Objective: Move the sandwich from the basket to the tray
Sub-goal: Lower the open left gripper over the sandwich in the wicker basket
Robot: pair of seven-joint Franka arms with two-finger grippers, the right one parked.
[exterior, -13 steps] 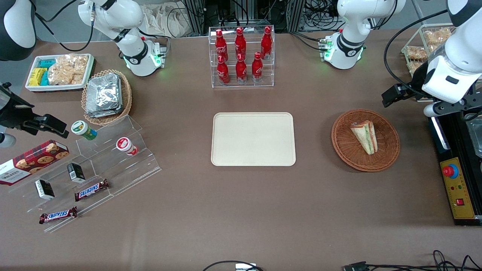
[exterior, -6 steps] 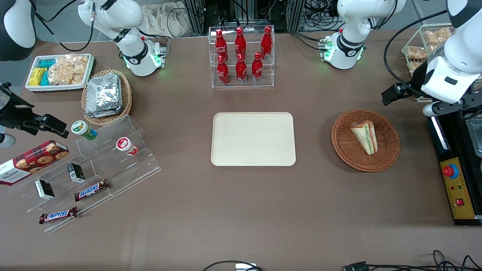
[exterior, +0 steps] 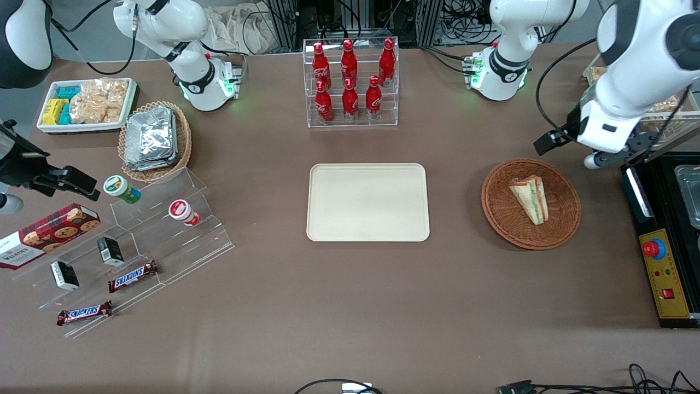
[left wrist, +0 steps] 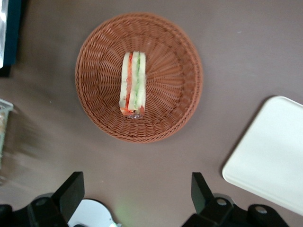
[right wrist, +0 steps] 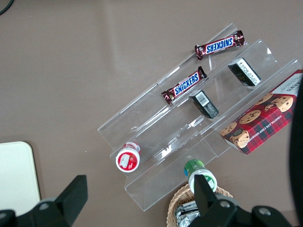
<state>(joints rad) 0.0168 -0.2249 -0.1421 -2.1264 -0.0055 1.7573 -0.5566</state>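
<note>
Across the middle of the front view spreads the brown table, matte cloth and flat. At its centre lies the tray, a smooth cream-beige rectangle with rounded corners and a low rim, nothing on it. Toward the working arm's end of the table sits the basket, round, shallow, reddish-brown wicker with a ribbed weave. At the upper right of that frame hangs the left gripper, above the table, farther from the front camera than the basket and clear of its rim. Its two dark fingers stand well apart with nothing between them.

Smallest is the sandwich, a triangular wedge of pale soft bread resting in the basket's hollow, red, green and orange filling striped along its cut edge. That relation decides the coming move: the wedge lies ahead of the open fingers and lower down. In the wrist view its long axis runs straight away from the gripper and square to the line joining the two fingertips. The fingers would therefore likely close across the thin bread faces once the gripper travels over the basket and descends. Soft bread will probably need a gentle squeeze.
</note>
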